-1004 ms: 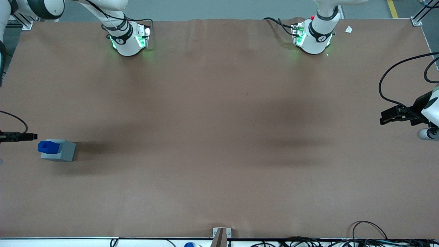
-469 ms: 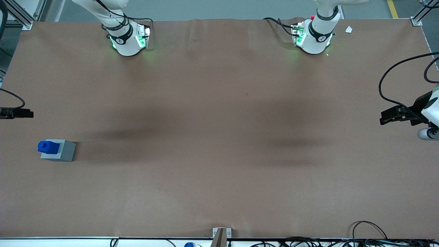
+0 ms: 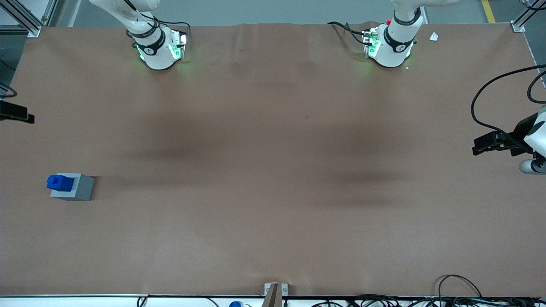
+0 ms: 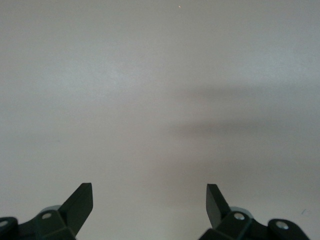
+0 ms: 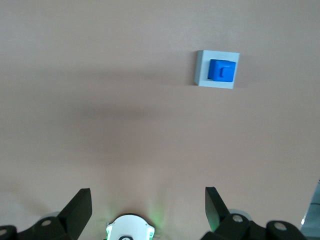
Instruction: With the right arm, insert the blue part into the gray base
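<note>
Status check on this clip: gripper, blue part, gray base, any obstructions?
Gripper open, empty, high above the table and clear of the blocks. Blue part seated in gray base, toward the working arm's end. Nothing around them.

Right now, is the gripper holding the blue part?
No. The open gripper is empty, up and away from the blue part, which sits in the gray base.
</note>
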You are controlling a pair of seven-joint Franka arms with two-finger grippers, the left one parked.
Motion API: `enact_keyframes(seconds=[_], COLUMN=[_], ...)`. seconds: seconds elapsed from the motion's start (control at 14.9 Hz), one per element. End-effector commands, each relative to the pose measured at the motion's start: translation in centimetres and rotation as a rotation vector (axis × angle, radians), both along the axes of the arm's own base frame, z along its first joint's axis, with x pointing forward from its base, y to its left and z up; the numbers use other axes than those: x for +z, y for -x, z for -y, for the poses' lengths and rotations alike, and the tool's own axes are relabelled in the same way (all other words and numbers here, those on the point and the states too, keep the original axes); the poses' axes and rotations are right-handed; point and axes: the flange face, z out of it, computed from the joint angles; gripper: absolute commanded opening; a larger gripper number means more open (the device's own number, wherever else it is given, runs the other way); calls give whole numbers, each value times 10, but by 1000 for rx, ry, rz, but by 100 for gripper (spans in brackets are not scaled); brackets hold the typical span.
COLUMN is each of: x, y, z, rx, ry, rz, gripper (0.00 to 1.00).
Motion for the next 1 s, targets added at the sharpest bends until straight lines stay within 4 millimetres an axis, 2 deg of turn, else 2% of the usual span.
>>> enact_keyframes(seconds=[0.0,0.2,0.33,0.67,0.94], x=[4,-2,3,17,36], y=[45,91,107,117,105], z=[-24,-41,-42,-48,-49], rx=[21,48,47,-12,-52], ry=[-12,-8,-6,-66,-57], rz=[20,102,126,153,194], gripper=[100,100,100,100,100])
